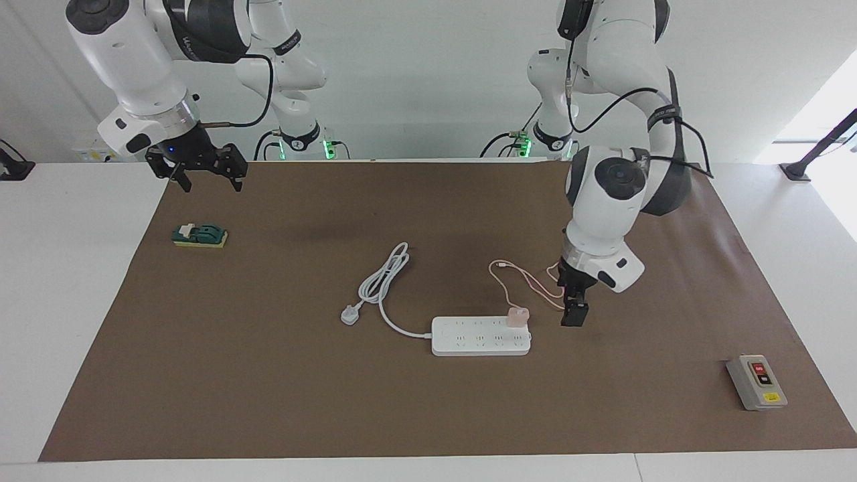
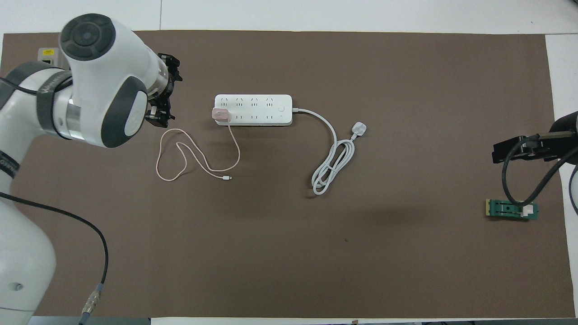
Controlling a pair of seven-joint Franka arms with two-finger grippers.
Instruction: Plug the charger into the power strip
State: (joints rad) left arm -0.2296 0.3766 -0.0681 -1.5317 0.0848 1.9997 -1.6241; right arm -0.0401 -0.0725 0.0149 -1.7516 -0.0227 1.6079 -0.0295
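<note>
Charger (image 1: 517,316) stands upright in power strip (image 1: 479,337) (strip lengthwise between arms' ends).

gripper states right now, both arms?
Left gripper: open, holding nothing, beside the power strip with the charger plugged in.
Right gripper: open, empty, waiting.

1. Pale pink charger (image 1: 517,316), thin pink cable (image 2: 189,153) to match.
2. White power strip (image 1: 479,338), with white cord (image 2: 332,155) and plug (image 1: 349,313).
3. Plain brown mat (image 1: 428,415) on a white table (image 1: 67,281).
4. Grey box (image 1: 756,382), red and black buttons, yellow label.
5. Green block (image 1: 199,235) on a yellow base.
6. Black left gripper (image 1: 574,313) and right gripper (image 1: 209,175), on white arms.
</note>
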